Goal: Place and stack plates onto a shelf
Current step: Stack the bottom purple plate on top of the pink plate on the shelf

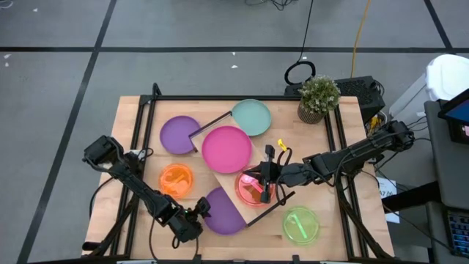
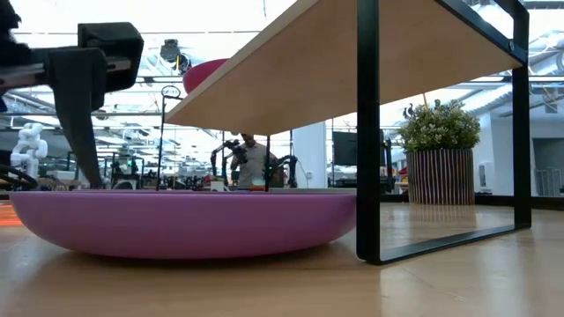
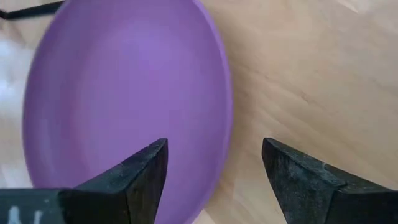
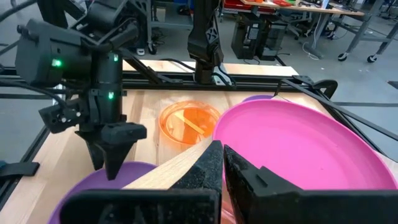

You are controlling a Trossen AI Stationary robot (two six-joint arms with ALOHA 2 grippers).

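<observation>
Both arms were dark, jointed and cabled. The left gripper [image 4: 115, 146] had tapered black fingers below a housing with green lights; the right gripper [image 1: 264, 178] carried black cabling with a small yellow tag.

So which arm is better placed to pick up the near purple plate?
Probably the left. Its hand hangs open at the purple plate, its rim between the fingers. The right hand is shut over the red plate.

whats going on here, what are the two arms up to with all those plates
Two robot arms are loading plates onto a shelf. One magenta plate already sits on it. The left gripper hangs open over the rim of a purple plate at the table's front edge. The right gripper, fingers shut, hovers over a red plate on the shelf.
</observation>
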